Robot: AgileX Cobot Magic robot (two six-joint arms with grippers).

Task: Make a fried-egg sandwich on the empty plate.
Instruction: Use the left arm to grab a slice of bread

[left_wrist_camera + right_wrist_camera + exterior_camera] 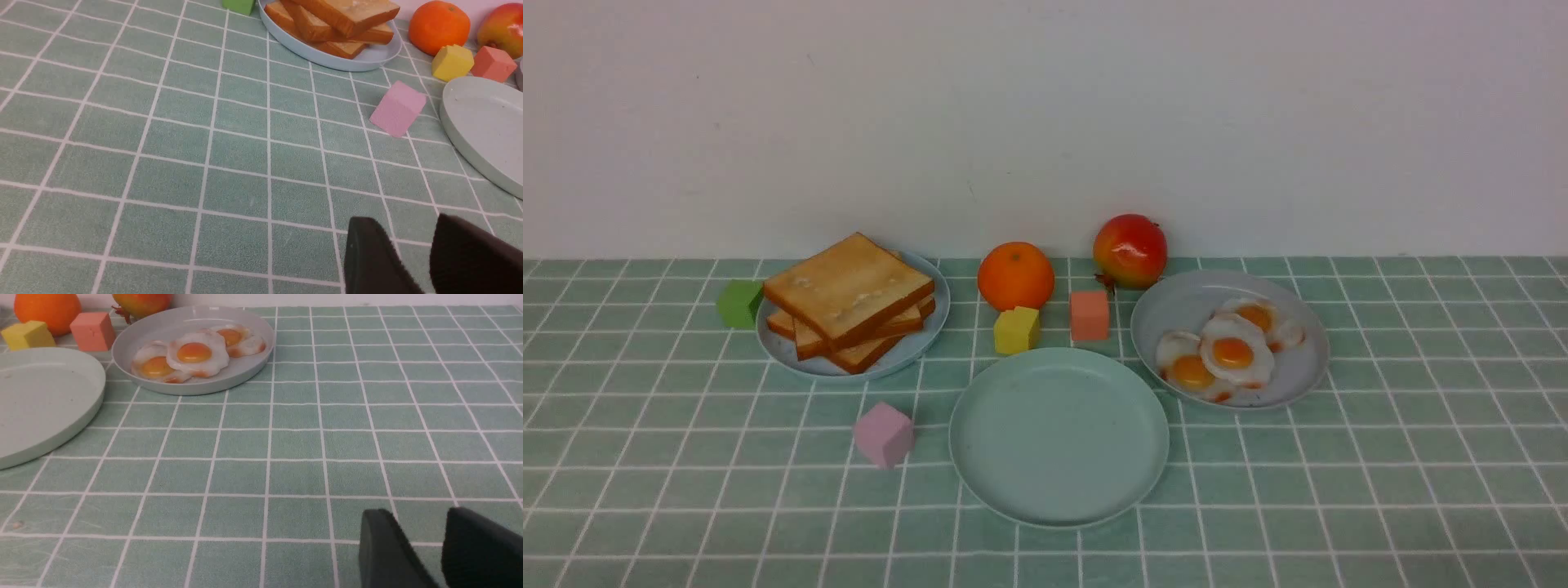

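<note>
The empty plate (1058, 437), round and mint green, lies at the table's front centre with nothing on it. Golden-brown toast slices (848, 287) are stacked on a pale blue plate (907, 351) at the back left. Three white fried eggs (1233, 353) with orange yolks overlap on a grey plate (1176, 306) at the back right. No fried-egg sandwich is in view. Neither arm shows in the front view. My left gripper (402, 220) hovers open over bare cloth, short of the toast (347, 12). My right gripper (416, 512) is open too, well short of the eggs (194, 353).
An orange (1015, 275) and a red fruit (1129, 250) stand by the back wall. A yellow cube (1016, 330) and a salmon cube (1089, 315) sit just behind the mint plate. A pink cube (883, 434) lies to its left, a green cube (739, 303) beside the toast plate.
</note>
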